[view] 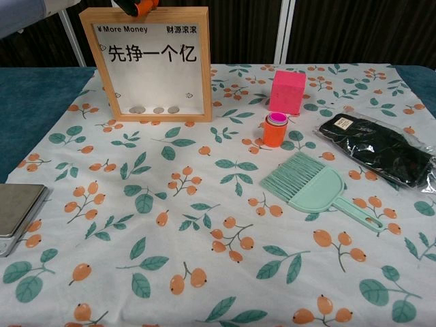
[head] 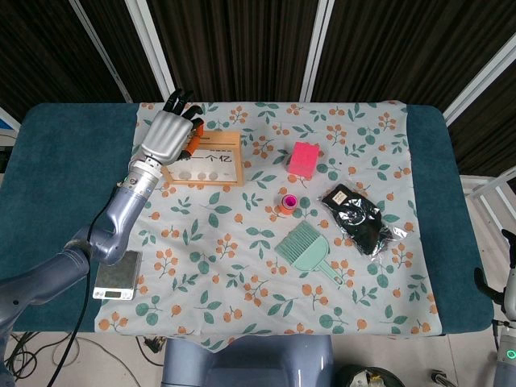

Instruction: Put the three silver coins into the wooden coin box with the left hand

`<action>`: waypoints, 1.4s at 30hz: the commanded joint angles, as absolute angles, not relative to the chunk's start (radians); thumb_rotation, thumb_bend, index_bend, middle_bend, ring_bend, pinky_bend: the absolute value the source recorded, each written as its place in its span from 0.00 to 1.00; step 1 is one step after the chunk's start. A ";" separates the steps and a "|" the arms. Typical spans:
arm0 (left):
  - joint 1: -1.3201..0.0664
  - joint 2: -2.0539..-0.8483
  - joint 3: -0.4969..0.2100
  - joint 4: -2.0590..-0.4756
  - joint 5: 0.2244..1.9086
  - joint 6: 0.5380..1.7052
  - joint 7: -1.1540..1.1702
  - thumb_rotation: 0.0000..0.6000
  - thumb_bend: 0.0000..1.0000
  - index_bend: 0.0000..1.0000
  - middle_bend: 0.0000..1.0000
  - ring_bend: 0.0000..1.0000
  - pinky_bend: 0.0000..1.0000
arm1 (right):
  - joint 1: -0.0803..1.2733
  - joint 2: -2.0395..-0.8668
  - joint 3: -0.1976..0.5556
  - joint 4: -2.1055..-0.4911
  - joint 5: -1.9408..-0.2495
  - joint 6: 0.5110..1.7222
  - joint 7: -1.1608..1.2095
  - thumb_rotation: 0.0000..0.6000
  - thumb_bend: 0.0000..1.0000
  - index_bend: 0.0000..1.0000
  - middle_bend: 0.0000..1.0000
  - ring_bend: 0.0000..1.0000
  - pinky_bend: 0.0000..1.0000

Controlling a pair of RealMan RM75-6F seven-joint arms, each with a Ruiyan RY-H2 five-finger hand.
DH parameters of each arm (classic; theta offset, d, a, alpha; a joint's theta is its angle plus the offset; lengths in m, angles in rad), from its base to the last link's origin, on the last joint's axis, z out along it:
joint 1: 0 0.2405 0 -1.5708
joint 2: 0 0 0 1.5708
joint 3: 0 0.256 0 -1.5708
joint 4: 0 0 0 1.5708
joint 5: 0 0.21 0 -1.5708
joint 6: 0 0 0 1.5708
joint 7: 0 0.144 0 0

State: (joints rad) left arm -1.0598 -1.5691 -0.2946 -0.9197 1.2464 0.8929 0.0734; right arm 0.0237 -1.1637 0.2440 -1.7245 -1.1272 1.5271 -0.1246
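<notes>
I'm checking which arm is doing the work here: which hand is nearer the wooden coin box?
Left. The left hand is over the top left edge of the wooden coin box. No right hand shows in either view; only part of the right arm appears at the far right edge.

The upright wooden coin box point(view: 153, 65) blocks the far left of the cloth point(view: 204, 225), with the left hand point(head: 168, 135) over its top edge. The pink block point(view: 287, 91), orange cup point(view: 274, 129), black bag point(view: 381, 148) and green brush point(view: 310, 186) crowd the right. The near middle lies open.
</notes>
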 commanded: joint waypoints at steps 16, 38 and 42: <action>-1.064 -1.554 -0.297 -0.945 1.233 0.883 0.109 1.00 0.30 0.52 0.22 0.00 0.00 | 0.025 -1.166 0.244 -1.723 -1.128 1.529 -0.129 1.00 0.39 0.18 0.05 0.02 0.00; -1.025 -1.496 -0.343 -1.073 1.250 1.046 0.129 1.00 0.26 0.49 0.18 0.00 0.00 | 0.025 -1.165 0.244 -1.725 -1.122 1.526 -0.131 1.00 0.39 0.18 0.05 0.02 0.00; -0.931 -1.427 -0.337 -1.206 1.321 1.255 0.149 1.00 0.26 0.46 0.15 0.00 0.00 | 0.026 -1.165 0.244 -1.721 -1.123 1.523 -0.128 1.00 0.39 0.18 0.05 0.02 0.00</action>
State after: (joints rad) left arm -1.0067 -1.4861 -0.3325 -1.0978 1.2638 1.1063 0.1379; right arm 0.0260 -1.1653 0.2444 -1.7215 -1.1226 1.5235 -0.1287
